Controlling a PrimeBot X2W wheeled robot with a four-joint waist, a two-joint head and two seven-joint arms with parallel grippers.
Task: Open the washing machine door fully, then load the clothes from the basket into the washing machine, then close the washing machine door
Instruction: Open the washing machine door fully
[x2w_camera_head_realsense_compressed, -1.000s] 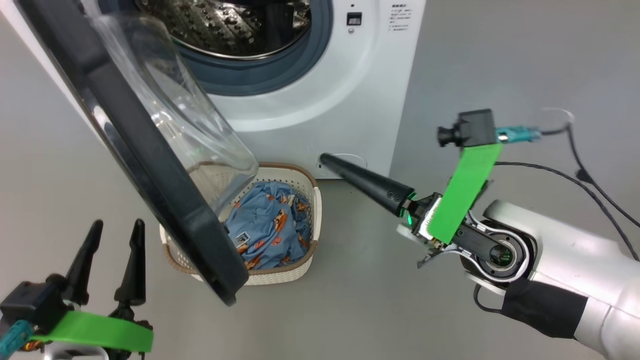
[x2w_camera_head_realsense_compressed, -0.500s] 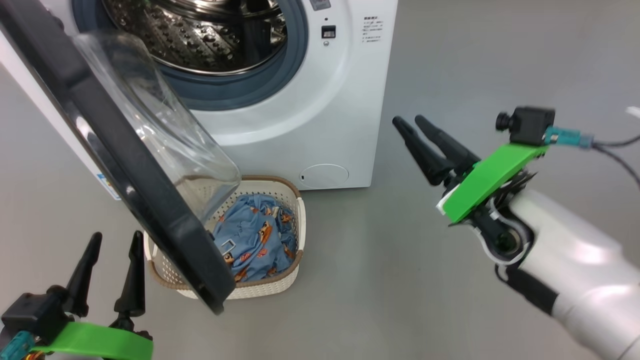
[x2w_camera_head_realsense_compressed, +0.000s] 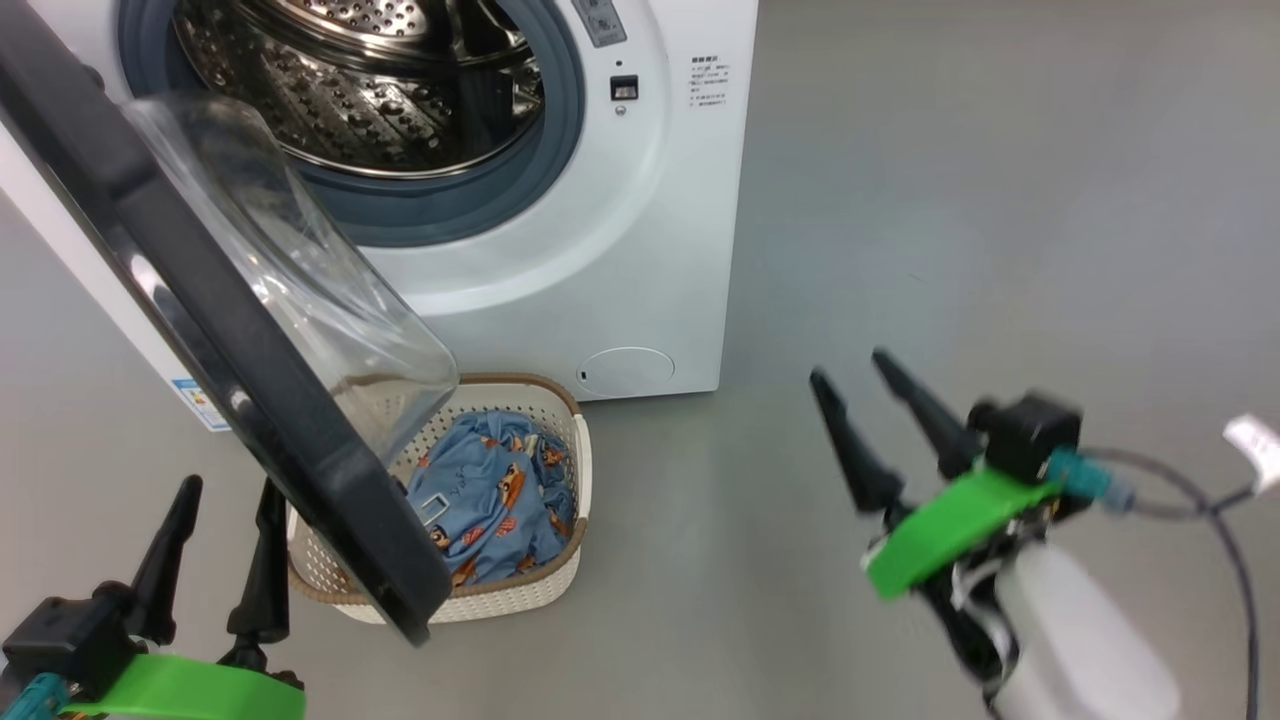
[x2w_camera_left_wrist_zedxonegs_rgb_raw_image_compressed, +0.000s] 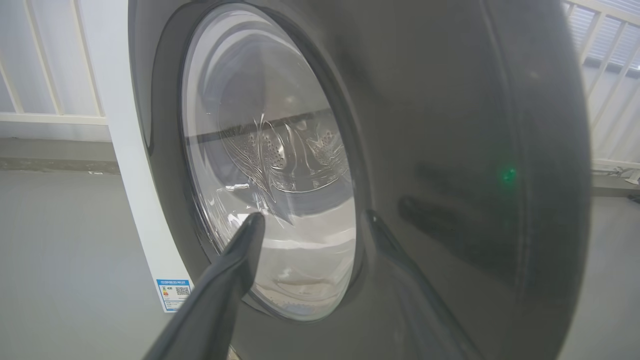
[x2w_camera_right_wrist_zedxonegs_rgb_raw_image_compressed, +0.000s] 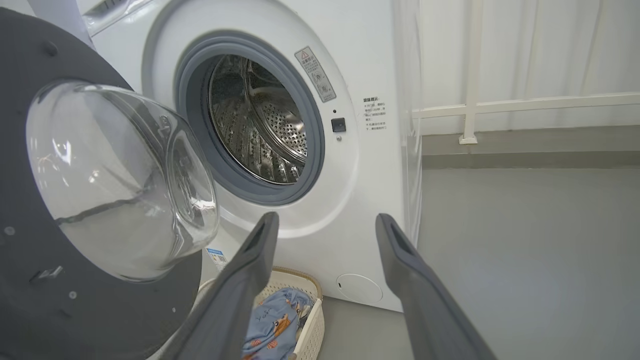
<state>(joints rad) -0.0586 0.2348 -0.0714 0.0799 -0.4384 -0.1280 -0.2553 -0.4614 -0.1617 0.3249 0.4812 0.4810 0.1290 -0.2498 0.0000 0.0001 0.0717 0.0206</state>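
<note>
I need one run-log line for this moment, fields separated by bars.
washing machine door: open | clothes: in basket | left gripper: open, empty | right gripper: open, empty

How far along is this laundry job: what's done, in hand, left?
Done: the door is open, perhaps not fully; the drum shows no clothes. In hand: nothing, both arms' jaws open and empty. Left: moving the clothes from the basket into the drum, closing the door.

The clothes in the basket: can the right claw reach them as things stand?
Probably yes. The right claw is open, and the right side of the basket faces it with nothing between. The washing machine door overhangs only its left part, leaving the clothes exposed.
</note>
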